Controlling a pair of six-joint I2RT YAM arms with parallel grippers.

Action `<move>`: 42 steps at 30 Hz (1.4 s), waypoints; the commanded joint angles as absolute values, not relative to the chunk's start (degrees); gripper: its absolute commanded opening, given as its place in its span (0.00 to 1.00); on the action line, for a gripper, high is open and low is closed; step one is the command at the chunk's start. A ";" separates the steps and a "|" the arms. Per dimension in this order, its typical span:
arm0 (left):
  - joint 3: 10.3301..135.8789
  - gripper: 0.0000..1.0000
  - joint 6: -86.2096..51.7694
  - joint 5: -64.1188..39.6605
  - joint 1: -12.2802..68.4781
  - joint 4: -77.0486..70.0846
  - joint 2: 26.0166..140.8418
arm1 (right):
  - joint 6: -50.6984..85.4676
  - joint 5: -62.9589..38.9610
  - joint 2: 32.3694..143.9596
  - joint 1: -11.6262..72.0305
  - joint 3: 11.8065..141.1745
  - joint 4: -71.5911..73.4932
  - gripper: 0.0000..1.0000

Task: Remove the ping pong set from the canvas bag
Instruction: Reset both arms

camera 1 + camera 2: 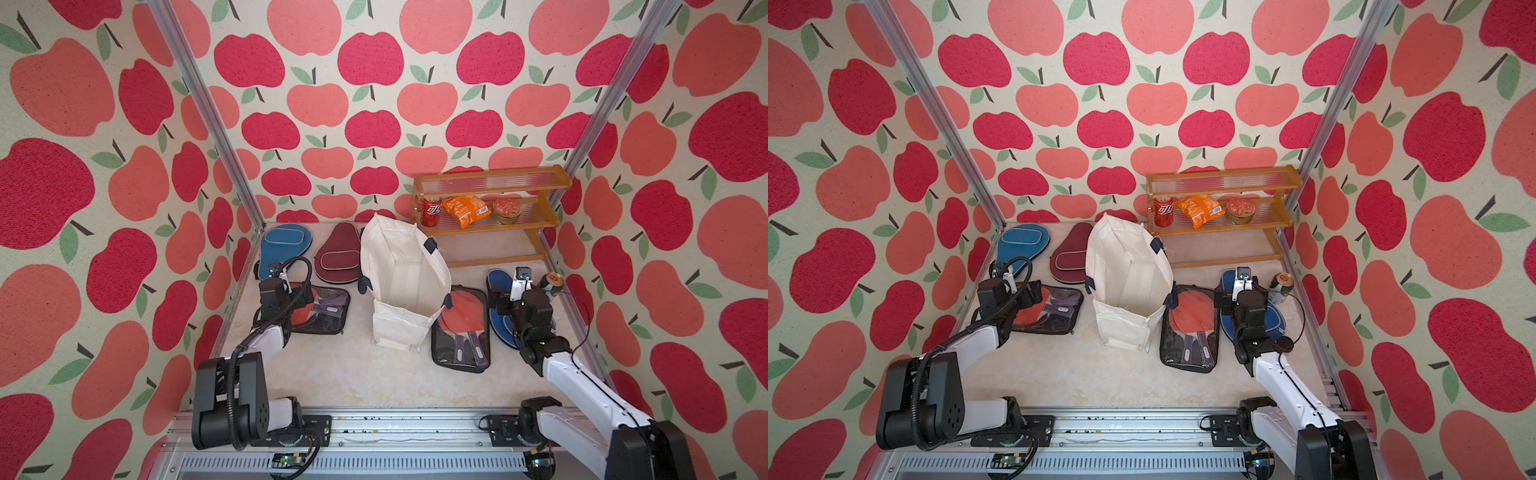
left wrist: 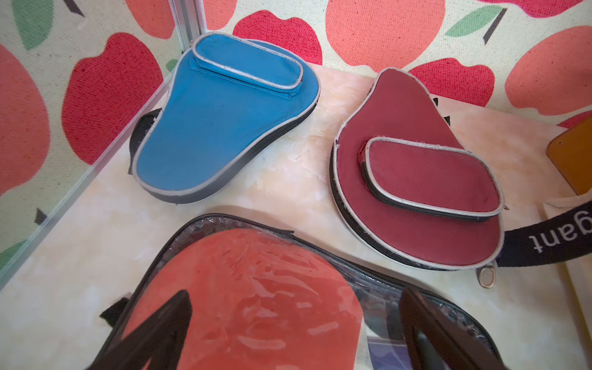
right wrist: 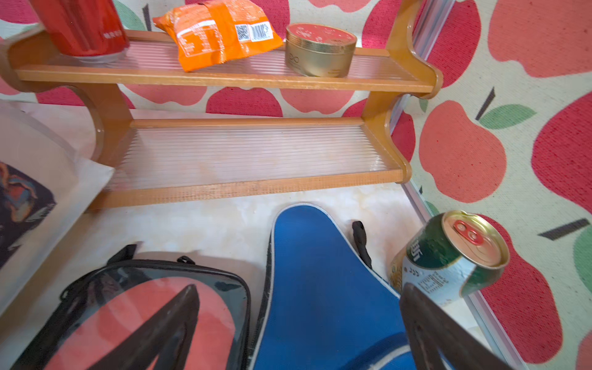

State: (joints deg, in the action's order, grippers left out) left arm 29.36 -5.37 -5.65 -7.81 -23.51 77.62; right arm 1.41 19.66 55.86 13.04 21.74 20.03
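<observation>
While my left gripper [image 2: 294,293] and right gripper [image 3: 298,288] hang splayed and empty, the boxy off-white canvas bag [image 1: 405,266] slumps on the table [image 1: 332,374]. The ping pong set [image 1: 336,255] lies outside it: woven blue and maroon paddle-shaped cases [image 1: 282,245], glossy black-edged clear pouches [image 1: 461,332].

We only see bits of the blue case [image 1: 500,330] under the right arm [image 1: 536,316], and the red can [image 3: 80,25] is cropped.

In a top view, the off-white canvas tote bag [image 1: 405,286] stands mid-frame. Left of it lie a light-blue paddle case [image 1: 282,249] and a maroon paddle case [image 1: 337,253], with a black-edged clear pouch [image 1: 328,308] below them. To its right lie a second clear pouch [image 1: 461,332], a dark-blue paddle case [image 1: 495,279], then a green can [image 1: 552,284]. A wooden shelf [image 1: 490,226] stands upper right.
</observation>
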 commanded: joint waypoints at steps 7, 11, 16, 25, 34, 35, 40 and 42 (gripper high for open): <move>26.36 0.99 -4.69 -11.17 -11.85 -35.40 82.46 | -2.28 17.61 60.38 8.01 16.46 32.28 0.99; 25.61 0.99 -7.68 -13.40 -14.46 -38.97 84.62 | -4.78 16.87 65.39 7.95 15.37 38.36 0.99; 27.10 0.99 -4.48 -14.81 -12.53 -37.57 85.89 | -6.17 15.61 72.86 7.84 15.07 46.97 0.99; 26.17 0.99 -0.66 -8.77 -7.76 -41.00 88.76 | -7.53 12.06 79.80 7.60 20.03 47.28 0.99; 24.37 1.00 -0.61 -7.80 -7.30 -45.34 89.84 | -7.42 8.26 90.58 7.85 15.85 65.60 0.99; 24.23 0.99 -0.53 -7.73 -7.27 -46.18 90.09 | -7.50 7.62 90.58 7.75 16.81 63.83 0.99; 24.27 0.99 -0.59 -7.77 -7.28 -45.81 90.03 | -5.56 7.73 91.12 6.11 19.78 58.95 0.99; 24.34 0.99 -0.57 -7.80 -7.30 -45.58 90.00 | -4.17 11.64 91.08 6.09 20.43 57.84 0.99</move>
State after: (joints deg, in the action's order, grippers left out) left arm 24.47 -1.72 -8.16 -7.57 -43.64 90.02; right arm -6.52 8.97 91.72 6.57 19.00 60.27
